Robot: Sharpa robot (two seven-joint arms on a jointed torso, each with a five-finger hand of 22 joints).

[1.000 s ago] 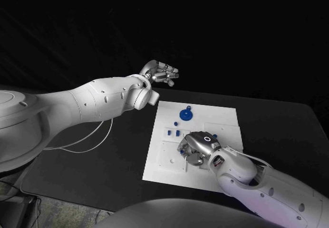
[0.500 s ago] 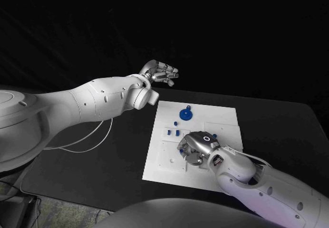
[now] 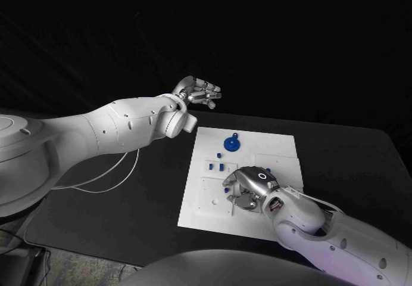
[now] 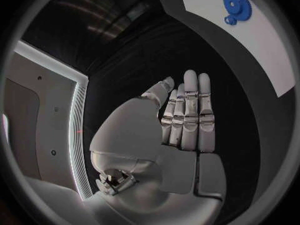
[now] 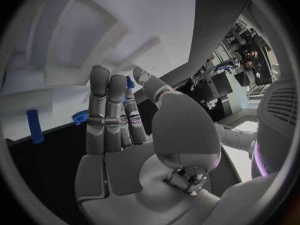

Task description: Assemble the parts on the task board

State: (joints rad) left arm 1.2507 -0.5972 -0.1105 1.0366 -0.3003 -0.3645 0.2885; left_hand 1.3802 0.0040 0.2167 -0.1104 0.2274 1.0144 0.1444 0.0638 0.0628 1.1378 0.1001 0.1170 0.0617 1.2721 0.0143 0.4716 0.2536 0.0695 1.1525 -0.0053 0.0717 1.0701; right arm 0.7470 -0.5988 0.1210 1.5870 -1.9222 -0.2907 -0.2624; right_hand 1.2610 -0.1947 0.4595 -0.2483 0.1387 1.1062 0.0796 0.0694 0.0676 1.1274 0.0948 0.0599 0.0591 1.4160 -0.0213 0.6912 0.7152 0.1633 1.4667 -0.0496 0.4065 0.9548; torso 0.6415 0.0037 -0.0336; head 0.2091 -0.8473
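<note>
The white task board (image 3: 258,149) lies in the middle of the black table. A blue gear (image 3: 231,143) (image 4: 237,5) sits near its far edge, with small blue pegs (image 3: 219,157) just nearer. My right hand (image 3: 249,189) (image 5: 119,115) is low over the board's middle. It is opening, with nothing held between thumb and fingertips. Beside its fingers stand a blue peg (image 5: 34,126) and another small blue part (image 5: 79,117). My left hand (image 3: 199,92) (image 4: 187,120) hangs raised beyond the board's far left corner, fingers straight and side by side, holding nothing.
A thin white cable (image 3: 103,179) loops over the table left of the board. The board (image 5: 75,45) has raised and recessed shapes on its surface. Bare black tabletop (image 3: 352,161) lies to the board's right.
My right hand has started to open. The left hand has barely moved, and the parts on the board lie as before.
</note>
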